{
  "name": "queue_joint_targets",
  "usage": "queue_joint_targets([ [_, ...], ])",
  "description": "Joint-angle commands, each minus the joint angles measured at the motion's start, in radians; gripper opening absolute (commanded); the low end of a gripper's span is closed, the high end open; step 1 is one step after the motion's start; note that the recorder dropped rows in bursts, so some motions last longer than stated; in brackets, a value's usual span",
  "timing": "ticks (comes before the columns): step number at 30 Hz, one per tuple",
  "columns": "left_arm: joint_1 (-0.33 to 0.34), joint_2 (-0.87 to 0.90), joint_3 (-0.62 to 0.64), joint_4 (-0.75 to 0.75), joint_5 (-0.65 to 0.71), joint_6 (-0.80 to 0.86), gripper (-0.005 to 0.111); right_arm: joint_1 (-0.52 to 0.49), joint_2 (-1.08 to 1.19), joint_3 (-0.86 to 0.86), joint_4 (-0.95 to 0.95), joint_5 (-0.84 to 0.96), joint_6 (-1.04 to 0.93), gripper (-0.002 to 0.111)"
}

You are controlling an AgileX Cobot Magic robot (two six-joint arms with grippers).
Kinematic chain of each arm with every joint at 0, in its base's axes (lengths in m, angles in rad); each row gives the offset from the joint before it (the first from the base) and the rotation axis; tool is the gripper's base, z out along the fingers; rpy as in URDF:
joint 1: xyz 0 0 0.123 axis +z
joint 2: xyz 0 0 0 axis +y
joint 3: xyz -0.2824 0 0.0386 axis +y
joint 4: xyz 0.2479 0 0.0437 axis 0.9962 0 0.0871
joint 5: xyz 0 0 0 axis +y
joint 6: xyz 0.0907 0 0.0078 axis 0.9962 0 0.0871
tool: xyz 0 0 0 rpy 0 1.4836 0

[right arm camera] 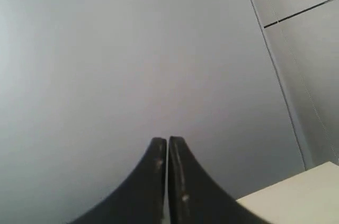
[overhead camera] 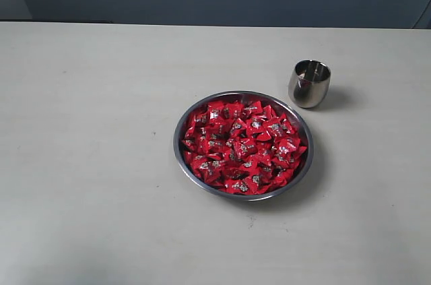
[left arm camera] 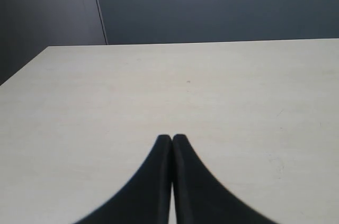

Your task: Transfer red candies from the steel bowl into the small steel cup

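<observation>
Shows, in the exterior view alone, the steel bowl (overhead camera: 176,140) near the middle of a pale table (overhead camera: 87,164), heaped almost rim to rim with the red candies (overhead camera: 242,147). Places the small steel cup (overhead camera: 309,84) upright just beyond the bowl's far right edge, near it but apart; cannot tell whether any candy lies inside. Catches neither arm in that view.

Picks up, from the left wrist view, the left gripper (left arm camera: 172,138) with its dark fingers pressed together on nothing, held low over the table (left arm camera: 159,86) and aimed toward a dark blue-grey wall (left arm camera: 212,1). Finds, from the right wrist view, the right gripper (right arm camera: 167,140) likewise pinched closed with nothing between the fingers, tilted up at a grey wall (right arm camera: 132,49), with only a corner of the table (right arm camera: 296,203) beside it.

Leaves bowl, cup and candies out of both wrist views.
</observation>
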Motion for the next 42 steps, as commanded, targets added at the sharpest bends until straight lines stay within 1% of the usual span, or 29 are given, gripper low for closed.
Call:
queue_joint_targets([
  [1, -0.01, -0.004, 0.004, 0.006, -0.002, -0.003, 0.0, -0.001, 0.28, -0.194, -0.127, 0.06, 0.0, 0.002],
  [2, -0.01, -0.004, 0.004, 0.006, -0.002, -0.003, 0.0, 0.008, 0.345, -0.237, -0.147, 0.082, 0.0, 0.001],
  [3, -0.01, -0.004, 0.004, 0.006, -0.002, -0.003, 0.0, 0.036, 0.461, -0.306, -0.181, 0.104, 0.0, -0.001],
  [4, -0.01, -0.004, 0.004, 0.006, -0.002, -0.003, 0.0, 0.06, 0.52, -0.342, -0.203, 0.103, 0.0, -0.001],
  [5, -0.01, -0.004, 0.004, 0.006, -0.002, -0.003, 0.0, 0.113, 0.623, -0.403, -0.248, 0.095, 0.0, -0.001],
  [6, -0.01, -0.004, 0.004, 0.006, -0.002, -0.003, 0.0, 0.146, 0.678, -0.437, -0.278, 0.09, 0.0, -0.001],
  [7, -0.01, -0.004, 0.004, 0.006, -0.002, -0.003, 0.0, 0.212, 0.771, -0.497, -0.331, 0.102, 0.0, -0.001],
  [8, -0.01, -0.004, 0.004, 0.006, -0.002, -0.003, 0.0, 0.245, 0.818, -0.529, -0.349, 0.115, 0.0, -0.001],
  [10, -0.01, -0.004, 0.004, 0.006, -0.002, -0.003, 0.0, 0.332, 0.963, -0.635, -0.356, 0.238, -0.025, -0.001],
  [12, -0.01, -0.004, 0.004, 0.006, -0.002, -0.003, 0.0, 0.37, 1.078, -0.711, -0.346, 0.399, -0.068, -0.001],
  [14, -0.01, -0.004, 0.004, 0.006, -0.002, -0.003, 0.0, 0.39, 1.193, -0.779, -0.274, 0.542, -0.218, -0.001],
  [15, -0.01, -0.004, 0.004, 0.006, -0.002, -0.003, 0.0, 0.395, 1.235, -0.808, -0.204, 0.593, -0.306, -0.001],
  [16, -0.01, -0.004, 0.004, 0.006, -0.002, -0.003, 0.0, 0.395, 1.288, -0.838, -0.088, 0.659, -0.447, -0.001],
  [18, -0.01, -0.004, 0.004, 0.006, -0.002, -0.003, 0.0, 0.395, 1.377, -0.884, 0.142, 0.752, -0.649, -0.001],
  [20, -0.01, -0.004, 0.004, 0.006, -0.002, -0.003, 0.0, 0.395, 1.437, -0.915, 0.249, 0.812, -0.738, -0.001],
  [23, -0.01, -0.004, 0.004, 0.006, -0.002, -0.003, 0.0, 0.395, 1.515, -0.955, 0.276, 0.879, -0.761, -0.001],
  [25, -0.01, -0.004, 0.004, 0.006, -0.002, -0.003, 0.0, 0.395, 1.556, -0.965, 0.276, 0.894, -0.761, -0.001],
  [28, -0.01, -0.004, 0.004, 0.006, -0.002, -0.003, 0.0, 0.401, 1.601, -0.965, 0.284, 0.895, -0.759, -0.001],
  [36, -0.01, -0.004, 0.004, 0.006, -0.002, -0.003, 0.0, 0.475, 1.644, -0.965, 0.271, 0.856, -0.762, -0.001],
  [42, -0.01, -0.004, 0.004, 0.006, -0.002, -0.003, 0.0, 0.476, 1.644, -0.965, 0.254, 0.834, -0.717, -0.001],
])
